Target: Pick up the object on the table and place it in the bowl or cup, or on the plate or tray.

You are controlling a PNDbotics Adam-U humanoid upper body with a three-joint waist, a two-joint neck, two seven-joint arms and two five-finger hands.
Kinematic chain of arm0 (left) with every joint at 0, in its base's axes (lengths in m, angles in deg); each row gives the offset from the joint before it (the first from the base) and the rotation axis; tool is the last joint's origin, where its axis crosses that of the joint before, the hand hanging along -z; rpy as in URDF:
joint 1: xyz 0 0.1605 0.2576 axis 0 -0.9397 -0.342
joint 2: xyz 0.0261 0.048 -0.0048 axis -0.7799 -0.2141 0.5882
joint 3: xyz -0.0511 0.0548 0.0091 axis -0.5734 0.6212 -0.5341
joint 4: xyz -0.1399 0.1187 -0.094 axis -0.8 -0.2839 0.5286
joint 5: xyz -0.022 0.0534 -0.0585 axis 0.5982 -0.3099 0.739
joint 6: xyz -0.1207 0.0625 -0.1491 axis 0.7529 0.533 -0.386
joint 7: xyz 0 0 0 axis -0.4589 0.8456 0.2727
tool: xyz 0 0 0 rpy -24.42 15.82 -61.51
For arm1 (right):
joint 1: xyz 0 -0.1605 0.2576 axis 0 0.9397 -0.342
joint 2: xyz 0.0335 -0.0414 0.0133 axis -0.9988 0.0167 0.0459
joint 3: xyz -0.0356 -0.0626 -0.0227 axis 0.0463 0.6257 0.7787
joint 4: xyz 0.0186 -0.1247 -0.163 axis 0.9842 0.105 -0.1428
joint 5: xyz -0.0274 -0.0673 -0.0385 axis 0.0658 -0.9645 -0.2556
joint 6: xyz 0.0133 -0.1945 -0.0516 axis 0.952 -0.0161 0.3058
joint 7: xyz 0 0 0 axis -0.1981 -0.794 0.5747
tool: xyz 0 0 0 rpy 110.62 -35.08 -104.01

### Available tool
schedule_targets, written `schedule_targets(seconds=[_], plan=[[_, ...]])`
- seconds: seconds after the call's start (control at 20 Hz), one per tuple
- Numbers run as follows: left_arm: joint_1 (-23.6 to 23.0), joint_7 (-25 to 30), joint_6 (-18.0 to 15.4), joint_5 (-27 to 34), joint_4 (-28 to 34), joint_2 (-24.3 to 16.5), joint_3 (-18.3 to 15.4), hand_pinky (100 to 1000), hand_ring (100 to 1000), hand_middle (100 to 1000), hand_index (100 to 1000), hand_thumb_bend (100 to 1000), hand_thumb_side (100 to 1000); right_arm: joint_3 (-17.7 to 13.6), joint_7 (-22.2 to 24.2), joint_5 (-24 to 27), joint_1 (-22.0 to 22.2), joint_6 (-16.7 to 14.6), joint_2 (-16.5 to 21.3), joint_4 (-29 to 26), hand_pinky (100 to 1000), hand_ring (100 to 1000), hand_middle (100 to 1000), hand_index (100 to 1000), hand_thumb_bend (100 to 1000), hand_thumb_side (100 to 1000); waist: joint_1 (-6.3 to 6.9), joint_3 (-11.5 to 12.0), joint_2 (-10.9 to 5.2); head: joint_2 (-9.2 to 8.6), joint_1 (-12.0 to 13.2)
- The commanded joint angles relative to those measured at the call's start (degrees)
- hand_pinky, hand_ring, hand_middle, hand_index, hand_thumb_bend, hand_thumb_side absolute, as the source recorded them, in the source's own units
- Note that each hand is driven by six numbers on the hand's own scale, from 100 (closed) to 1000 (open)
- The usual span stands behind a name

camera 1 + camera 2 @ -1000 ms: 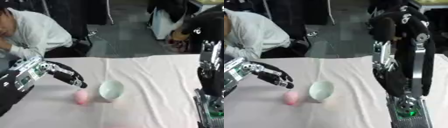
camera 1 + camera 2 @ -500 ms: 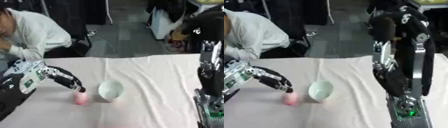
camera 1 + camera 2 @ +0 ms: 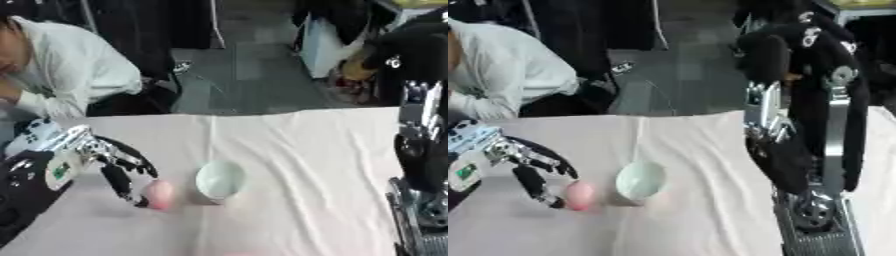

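Since the earlier frames, our left hand [image 3: 118, 167] had dropped to the pink object [image 3: 159, 193], which lay just left of the bowl [image 3: 219, 179]. Its fingers were still open beside the object, touching its left side, not yet closed. We judged a full wrap should precede lifting; the right hand was visible at the right.

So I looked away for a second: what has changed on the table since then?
The left hand came down from above the pink object and now brackets it, fingers open beside it; it is not lifted. The pale bowl and the object stayed put on the white cloth.
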Motion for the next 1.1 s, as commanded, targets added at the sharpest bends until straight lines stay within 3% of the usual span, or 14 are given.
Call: schedule_targets(seconds=[0.05, 1.1], plan=[[1.4, 0.0, -1.4, -1.9, -0.6, -0.8, -1.3, 960, 1000, 1000, 1000, 857, 470, 0.2, 0.1, 0.3, -0.8, 0.0, -0.5, -0.7, 103, 412, 465, 577, 100, 617, 0.05, -0.1, -0.44, -0.32, -0.2], [3.9, 0.0, -4.8, -8.5, -6.7, 3.0, -6.0, 959, 1000, 1000, 1000, 860, 480, 0.6, 0.4, 0.9, -1.4, -0.6, -1.6, -0.7, 103, 412, 465, 577, 100, 627, -0.10, -1.3, 0.59, -1.25, 1.2]])
